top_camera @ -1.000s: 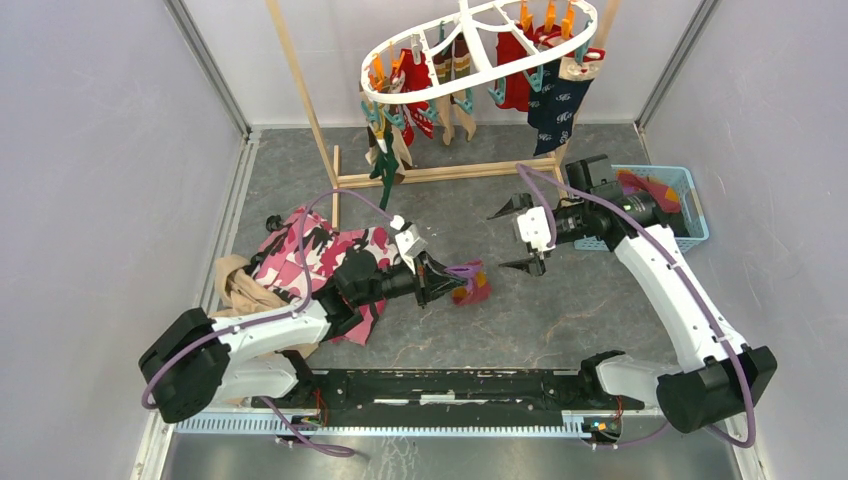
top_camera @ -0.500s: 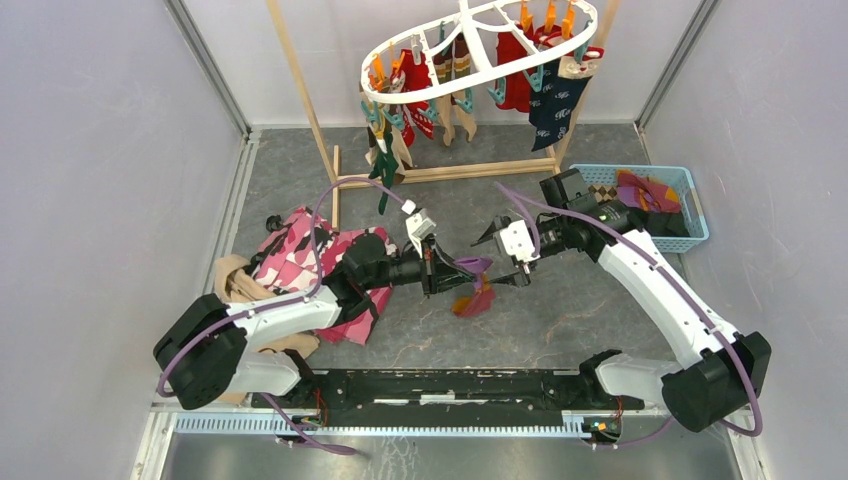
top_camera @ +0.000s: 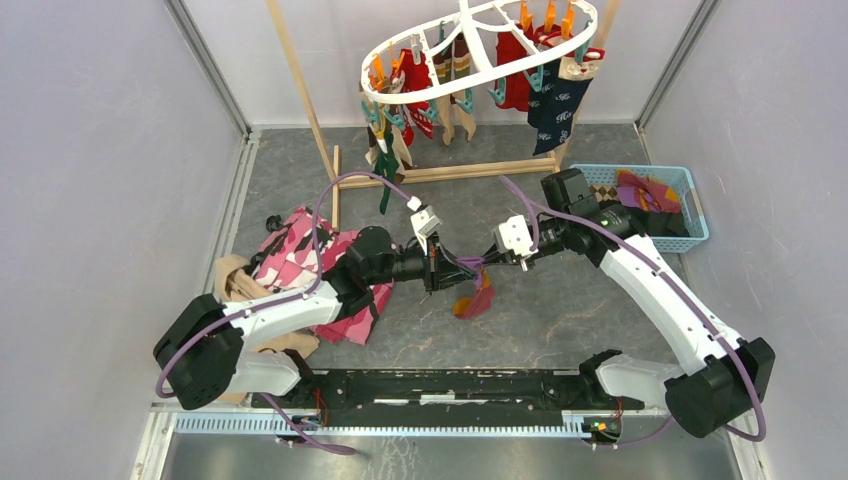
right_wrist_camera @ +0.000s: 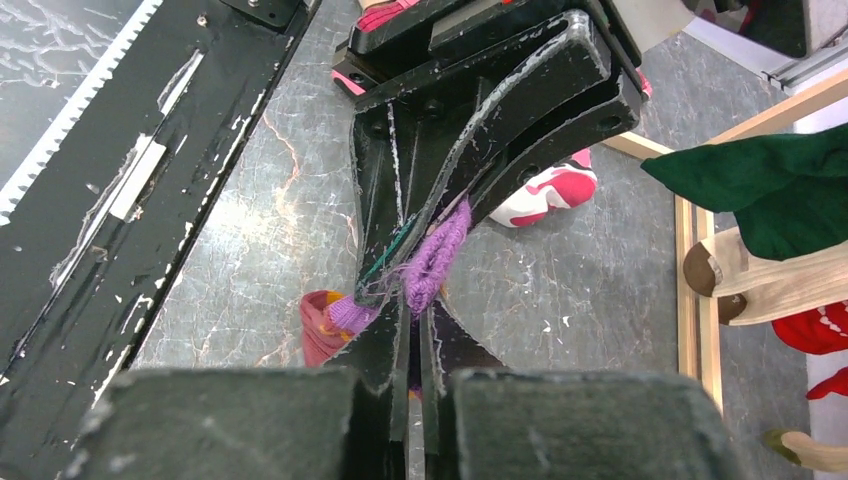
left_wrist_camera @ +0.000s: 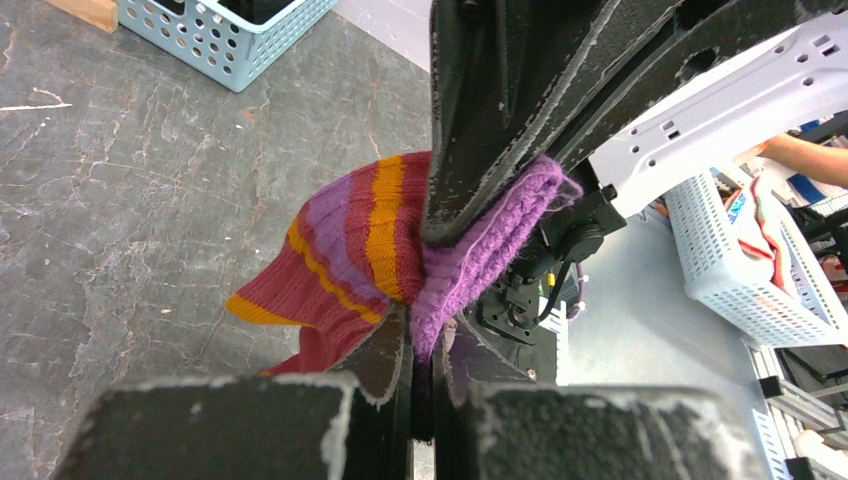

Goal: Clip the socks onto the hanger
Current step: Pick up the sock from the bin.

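A maroon sock with yellow stripes and a purple cuff (top_camera: 476, 293) (left_wrist_camera: 350, 240) hangs above the middle of the floor, held by its cuff (right_wrist_camera: 436, 258) from both sides. My left gripper (top_camera: 450, 268) (left_wrist_camera: 425, 325) is shut on the cuff. Facing it tip to tip, my right gripper (top_camera: 493, 258) (right_wrist_camera: 415, 310) is shut on the same cuff. The white oval hanger (top_camera: 480, 45) hangs at the top of the top view with several socks (top_camera: 553, 100) clipped under it, well beyond both grippers.
A light wooden rack (top_camera: 300, 90) carries the hanger, its base bar (top_camera: 450, 172) on the floor behind the grippers. A blue basket (top_camera: 690, 215) with more socks stands at the right. A pink camouflage cloth (top_camera: 305, 260) and a tan cloth (top_camera: 238, 285) lie at the left.
My right arm has swung left to meet the left gripper, and its jaws have gone from wide open to shut on the sock's cuff. The left gripper has lifted the sock slightly.
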